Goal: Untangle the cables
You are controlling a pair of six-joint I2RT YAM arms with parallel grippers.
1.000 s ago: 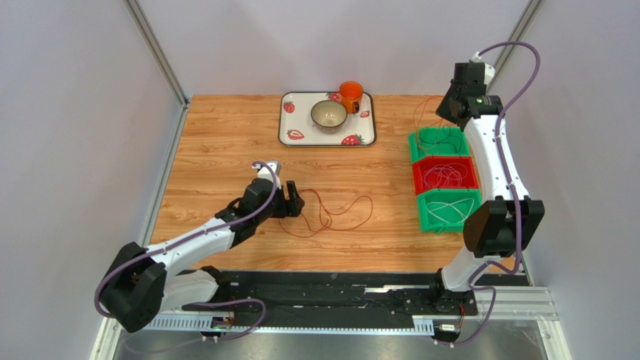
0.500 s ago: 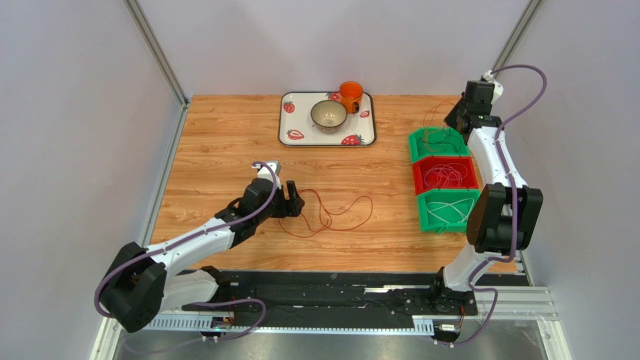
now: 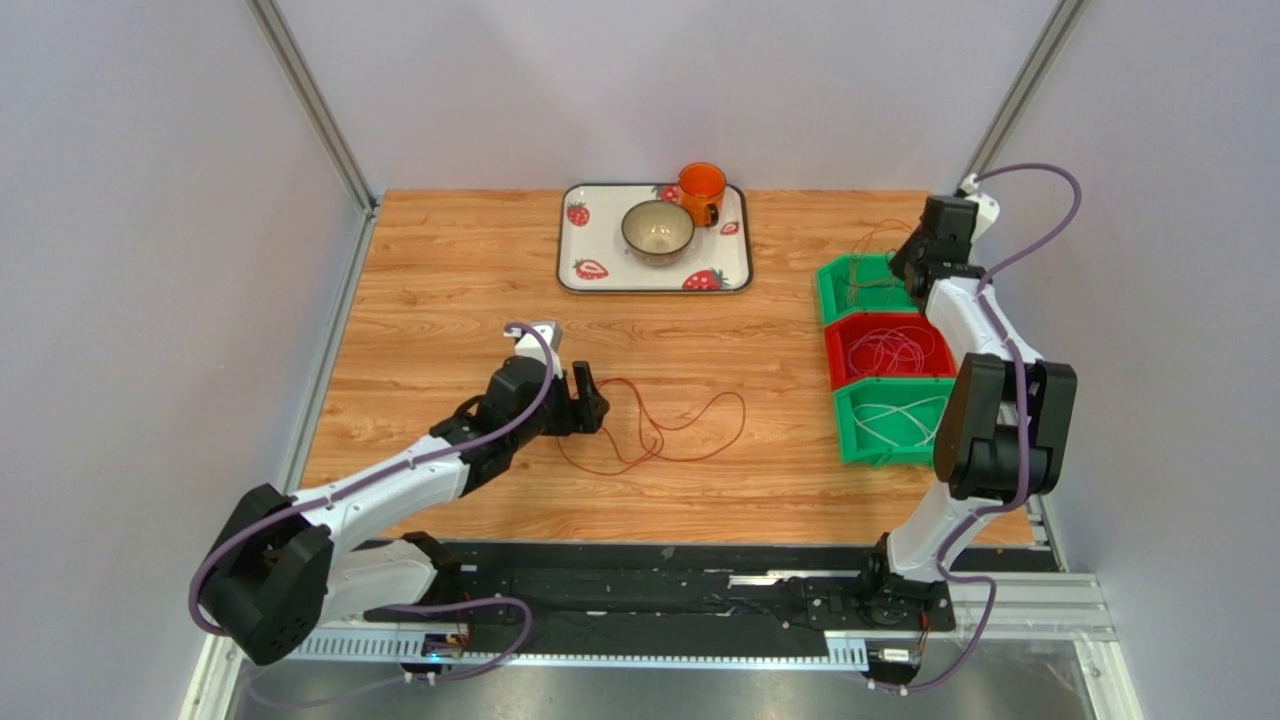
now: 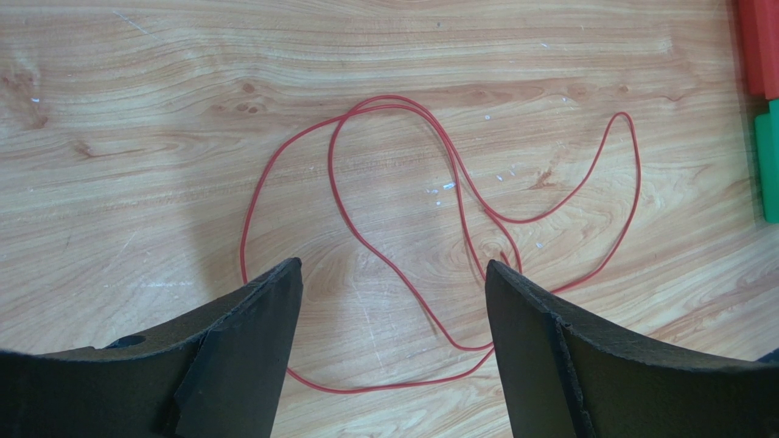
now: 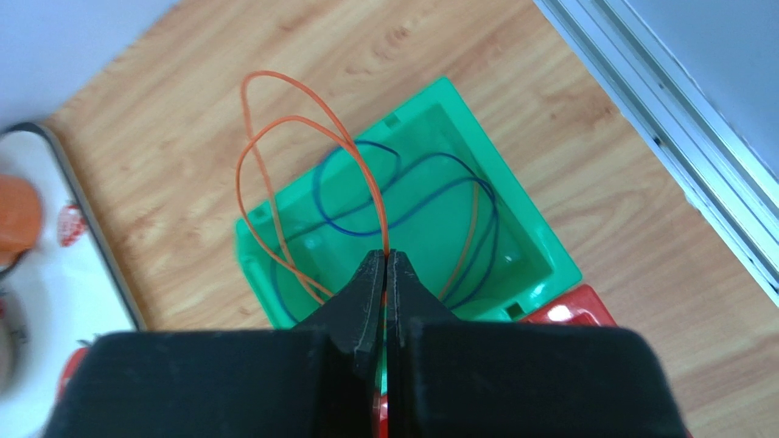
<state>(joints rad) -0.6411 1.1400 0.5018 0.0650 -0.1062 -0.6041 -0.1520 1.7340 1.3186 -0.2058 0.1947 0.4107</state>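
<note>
A thin red cable (image 3: pixel 669 428) lies in loose crossing loops on the wooden table, seen close up as the red cable (image 4: pixel 457 210) in the left wrist view. My left gripper (image 3: pixel 589 408) hovers at its left end, and the left gripper (image 4: pixel 393 266) is open with only the cable's near loop below the gap. My right gripper (image 3: pixel 912 258) is over the far green bin (image 3: pixel 842 285). The right gripper (image 5: pixel 385 255) is shut on an orange cable (image 5: pixel 376 203), whose loops rise out of the green bin (image 5: pixel 539 246). A blue cable (image 5: pixel 457 157) lies inside that bin.
A red bin (image 3: pixel 836 360) with a coil of pale and red cables and a near green bin (image 3: pixel 851 428) with a white cable stand in a row at the right. A strawberry tray (image 3: pixel 571 240) with a bowl (image 3: pixel 658 228) and an orange cup (image 3: pixel 700 189) sits at the back.
My right arm has come down and nearer toward the far green bin, still shut on the orange cable. The left arm and the red cable have not moved.
</note>
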